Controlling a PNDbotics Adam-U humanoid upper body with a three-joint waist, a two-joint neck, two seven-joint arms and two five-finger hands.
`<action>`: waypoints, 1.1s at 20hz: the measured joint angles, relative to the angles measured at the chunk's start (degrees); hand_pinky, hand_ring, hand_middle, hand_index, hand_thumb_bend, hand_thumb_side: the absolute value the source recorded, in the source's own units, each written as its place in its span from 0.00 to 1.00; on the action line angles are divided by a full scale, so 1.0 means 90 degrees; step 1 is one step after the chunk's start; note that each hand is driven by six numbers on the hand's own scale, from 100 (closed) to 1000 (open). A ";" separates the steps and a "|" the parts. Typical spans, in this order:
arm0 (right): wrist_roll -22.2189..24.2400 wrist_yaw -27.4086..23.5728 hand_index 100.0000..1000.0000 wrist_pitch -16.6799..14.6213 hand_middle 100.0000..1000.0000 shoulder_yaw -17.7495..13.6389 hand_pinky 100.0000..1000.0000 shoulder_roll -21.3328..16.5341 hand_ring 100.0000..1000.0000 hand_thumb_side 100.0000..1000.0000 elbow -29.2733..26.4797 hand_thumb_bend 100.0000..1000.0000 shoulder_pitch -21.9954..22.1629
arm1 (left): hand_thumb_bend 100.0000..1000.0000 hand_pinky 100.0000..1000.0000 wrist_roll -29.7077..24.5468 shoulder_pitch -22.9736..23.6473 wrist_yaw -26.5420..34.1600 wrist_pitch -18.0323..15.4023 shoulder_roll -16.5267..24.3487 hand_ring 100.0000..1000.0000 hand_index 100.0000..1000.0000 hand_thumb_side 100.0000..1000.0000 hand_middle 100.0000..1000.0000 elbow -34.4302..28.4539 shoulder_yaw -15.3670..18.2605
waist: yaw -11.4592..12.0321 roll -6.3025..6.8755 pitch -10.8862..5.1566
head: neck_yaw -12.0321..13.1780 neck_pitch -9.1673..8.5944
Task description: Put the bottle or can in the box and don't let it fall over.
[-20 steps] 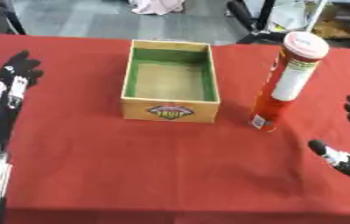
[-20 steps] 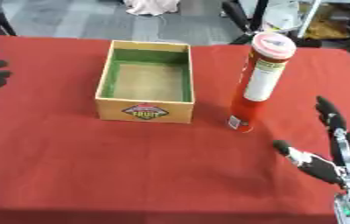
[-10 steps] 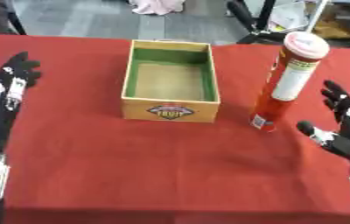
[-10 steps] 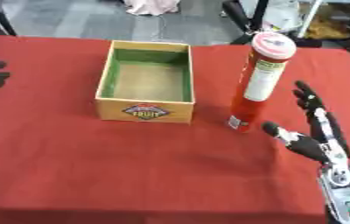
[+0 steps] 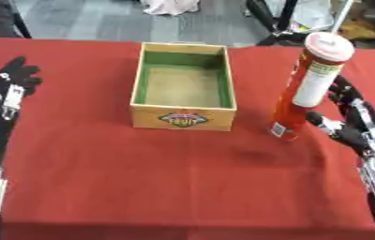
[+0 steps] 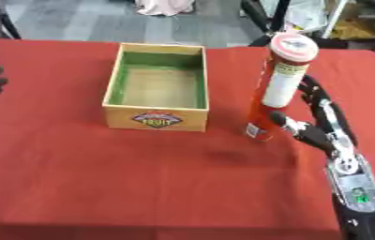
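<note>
1. The left hand (image 5: 10,84) is seen well to the left of the box, over the red table (image 5: 141,178), with its dark fingers straight and spread and nothing held in them.
2. The box (image 5: 183,93) is set at the middle of the scene: a wooden tray with a green inner wall, a bare brown floor and a diamond-shaped label on its near face. Nothing is seen inside it.
3. The can (image 6: 279,89), a tall red tube with a white band and a pale lid, is stood upright just to the right of the box, outside it, with its base on the table near the box's near right corner. A narrow strip of red cloth is left between can and box.
4. The right hand (image 6: 318,124) is placed just to the right of the can, on the side away from the box. Its fingers are held fairly straight and apart, reaching up beside the tube's lower half, while its thumb is pointed at the can's base. Whether the thumb or fingers are actually touching the can cannot be told; nothing is clasped round it.
5. The right forearm, black with a silver joint and a small green panel, is seen running from the hand toward the lower right corner, well to the right of the box.
</note>
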 measured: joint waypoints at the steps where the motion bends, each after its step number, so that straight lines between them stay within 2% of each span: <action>1: 0.0000 -0.0016 1.00 -0.0001 1.00 0.0000 1.00 0.0012 1.00 0.49 0.0052 0.81 -0.0054 | 0.15 0.89 -0.0007 -0.0002 0.0000 -0.0007 -0.0001 0.81 0.97 0.92 0.79 0.0000 -0.0009 | 0.0009 0.0008 0.0007 | -0.0012 0.0000; 8: 0.0001 -0.0154 1.00 -0.0004 1.00 -0.0002 1.00 0.0106 1.00 0.48 0.0258 0.81 -0.0316 | 0.15 0.89 -0.0042 -0.0036 0.0007 -0.0041 -0.0052 0.81 0.97 0.92 0.79 0.0000 -0.0018 | 0.0049 0.0079 0.0037 | -0.0074 0.0000; 22: 0.0082 -0.0459 1.00 -0.0024 1.00 0.0001 1.00 0.0260 1.00 0.44 0.0337 0.78 -0.0633 | 0.15 0.89 -0.0090 -0.0049 0.0026 -0.0059 -0.0105 0.81 0.97 0.93 0.80 -0.0001 -0.0054 | 0.0119 0.0075 0.0060 | -0.0138 0.0000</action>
